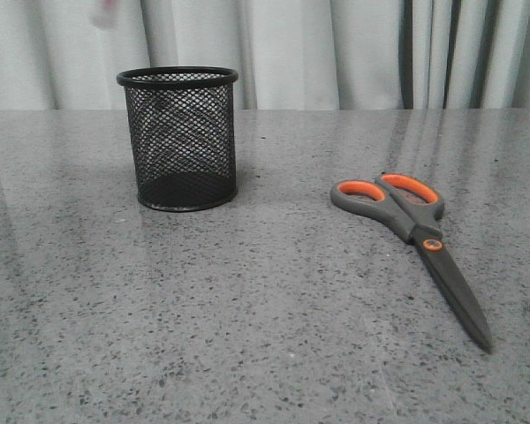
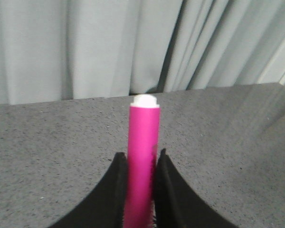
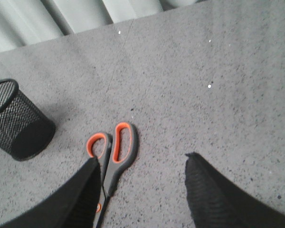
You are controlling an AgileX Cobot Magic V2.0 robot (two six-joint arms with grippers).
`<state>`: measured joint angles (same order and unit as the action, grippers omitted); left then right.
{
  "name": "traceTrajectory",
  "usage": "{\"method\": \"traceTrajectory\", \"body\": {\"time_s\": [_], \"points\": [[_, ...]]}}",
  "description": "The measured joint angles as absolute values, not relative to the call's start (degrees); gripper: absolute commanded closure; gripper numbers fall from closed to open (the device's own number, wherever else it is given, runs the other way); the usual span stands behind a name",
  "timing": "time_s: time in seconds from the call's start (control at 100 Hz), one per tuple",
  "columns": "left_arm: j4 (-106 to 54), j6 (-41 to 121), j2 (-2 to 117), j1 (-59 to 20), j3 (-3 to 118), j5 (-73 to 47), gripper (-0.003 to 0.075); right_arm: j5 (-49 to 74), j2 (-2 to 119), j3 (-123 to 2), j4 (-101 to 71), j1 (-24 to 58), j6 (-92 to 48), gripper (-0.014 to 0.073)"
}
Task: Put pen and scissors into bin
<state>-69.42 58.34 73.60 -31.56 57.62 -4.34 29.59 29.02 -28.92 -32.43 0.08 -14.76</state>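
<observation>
Pen [image 2: 143, 156], bright magenta with a small white tip, is clamped between the two black fingers of the left hand [image 2: 141, 190], its tip pointing away from the wrist toward the curtain; in the front view only a faint pink blur shows near the top left, above and slightly left of the bin, so the pen appears to be held high in the air. Bin [image 1: 180, 137], a round black wire-mesh cup, stands upright on the grey speckled tabletop [image 1: 247, 336] and looks empty. Scissors [image 1: 415, 238] lie flat and closed, well to the right of the bin, orange-lined loops toward the curtain, blades pointing toward the camera. The right hand [image 3: 142, 190] hangs above the scissors with its fingers spread wide, holding nothing. The step in hand seems to be dropping the pen in: it would go best if the left hand centres the pen over the rim, keeps it near vertical, lowers it partway inside, then lets go, so the light cup does not tip. Count: one pen, one pair of scissors, one bin, two hands.
</observation>
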Motion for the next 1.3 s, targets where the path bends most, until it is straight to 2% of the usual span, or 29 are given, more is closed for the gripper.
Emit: {"method": "traceTrajectory", "body": {"time_s": [0.14,0.38,0.91,1.0,1.12,1.19,1.24,1.3], "points": [[-69.95,59.91,79.38,-35.26,60.58,-1.42,0.0738,28.96,29.02,-28.92,-32.55,0.08,-14.76,0.0237],[-69.84,60.13,88.39,-35.55,64.79,1.02,0.0738,28.9,29.02,-28.92,-32.65,0.08,-14.76,0.0237],[-69.28,60.33,91.09,-35.55,65.16,5.31,0.0722,27.84,29.02,-28.92,-32.76,0.08,-14.76,0.0237],[-69.17,60.33,91.09,-35.55,65.16,5.31,0.0631,27.64,29.02,-28.92,-32.76,0.08,-14.76,0.0237],[-69.08,60.33,91.09,-35.55,65.16,4.63,0.0401,27.64,29.02,-28.92,-32.76,0.08,-14.76,0.0237],[-69.08,60.33,91.09,-35.55,65.16,3.73,0.0294,27.64,29.02,-28.92,-32.76,0.08,-14.76,0.0237],[-69.08,60.33,90.58,-35.55,65.16,3.21,0.0254,27.64,29.02,-28.92,-32.76,0.08,-14.76,0.0237],[-69.08,60.33,89.61,-35.55,65.16,2.66,0.0246,27.64,29.02,-29.01,-32.76,0.08,-14.76,0.0237]]}}
